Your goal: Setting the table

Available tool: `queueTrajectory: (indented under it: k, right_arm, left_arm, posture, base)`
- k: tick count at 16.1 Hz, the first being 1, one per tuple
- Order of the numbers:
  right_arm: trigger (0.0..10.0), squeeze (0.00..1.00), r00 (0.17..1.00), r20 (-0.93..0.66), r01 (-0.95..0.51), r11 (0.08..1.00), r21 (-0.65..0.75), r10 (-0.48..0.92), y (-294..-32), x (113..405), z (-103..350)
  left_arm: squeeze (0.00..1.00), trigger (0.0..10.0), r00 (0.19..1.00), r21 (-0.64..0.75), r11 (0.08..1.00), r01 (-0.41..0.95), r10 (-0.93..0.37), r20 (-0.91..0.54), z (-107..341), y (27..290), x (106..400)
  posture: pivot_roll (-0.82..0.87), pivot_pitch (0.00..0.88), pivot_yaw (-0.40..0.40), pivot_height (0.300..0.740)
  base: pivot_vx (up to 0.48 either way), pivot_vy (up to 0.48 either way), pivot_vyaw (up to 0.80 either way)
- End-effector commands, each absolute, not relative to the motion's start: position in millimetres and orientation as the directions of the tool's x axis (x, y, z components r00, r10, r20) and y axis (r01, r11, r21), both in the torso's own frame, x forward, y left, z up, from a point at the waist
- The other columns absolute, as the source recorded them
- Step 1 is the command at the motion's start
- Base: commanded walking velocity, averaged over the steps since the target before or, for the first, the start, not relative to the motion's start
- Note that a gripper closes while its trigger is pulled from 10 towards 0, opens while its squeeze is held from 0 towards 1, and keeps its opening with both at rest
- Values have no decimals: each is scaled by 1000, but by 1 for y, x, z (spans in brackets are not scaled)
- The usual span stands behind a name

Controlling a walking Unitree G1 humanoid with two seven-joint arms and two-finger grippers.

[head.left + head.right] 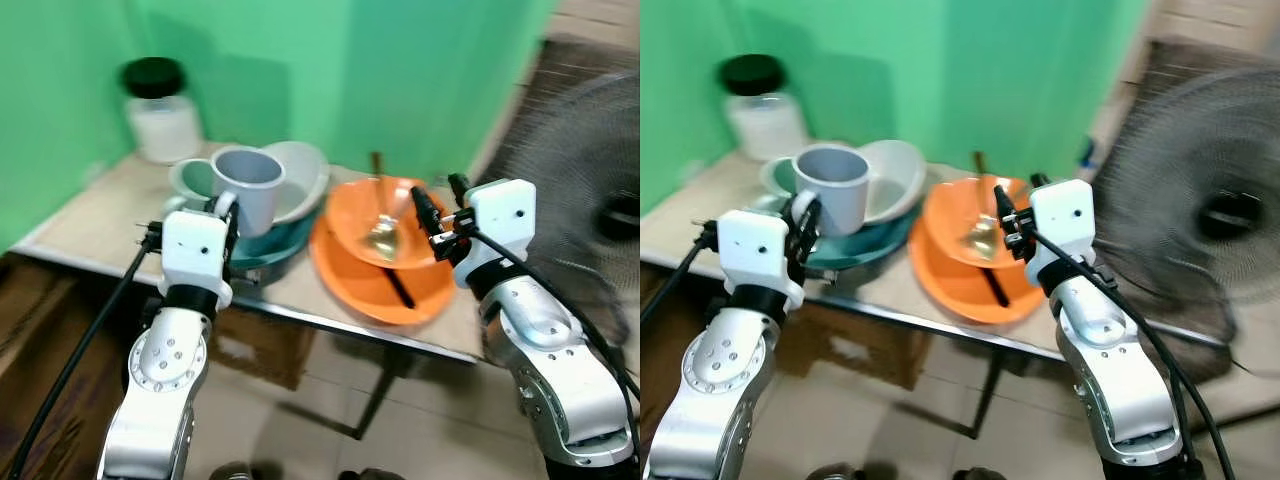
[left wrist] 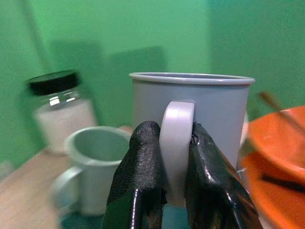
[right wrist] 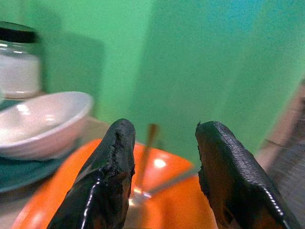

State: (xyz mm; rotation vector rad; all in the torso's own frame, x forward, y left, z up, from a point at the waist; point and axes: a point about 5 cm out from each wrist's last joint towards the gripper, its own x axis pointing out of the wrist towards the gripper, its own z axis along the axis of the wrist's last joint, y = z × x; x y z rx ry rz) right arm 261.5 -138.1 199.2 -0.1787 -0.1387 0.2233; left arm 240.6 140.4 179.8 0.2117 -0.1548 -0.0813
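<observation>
The left gripper grasps the grey mug by its handle, above the teal dish near the worktop's front edge. The right gripper, fingers spread, hovers over the orange bowl holding a spoon.

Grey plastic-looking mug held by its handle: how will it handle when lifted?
The grey mug looks rigid and probably light. The left gripper pinches only its smooth handle, so it could swing or slip. Its interior is visible and looks empty.
</observation>
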Motion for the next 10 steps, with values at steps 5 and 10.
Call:
queueTrajectory:
  k: [5, 10]
  right_arm:
    - [10000, 0, 980, 173, -98, 995, -34, 102, -155, 264, 209]
    - [10000, 0, 987, 151, -43, 997, -58, 51, -156, 267, 198]
  left_arm:
    - [0, 10000, 920, 159, 979, 128, -177, 350, 214, 128, 245]
    - [0, 10000, 933, 151, 952, 267, -294, 208, 194, 122, 241]
  posture:
    - [73, 0, -50, 740]
    - [64, 0, -40, 740]
  base:
    - [0, 0, -776]
    - [0, 0, -763]
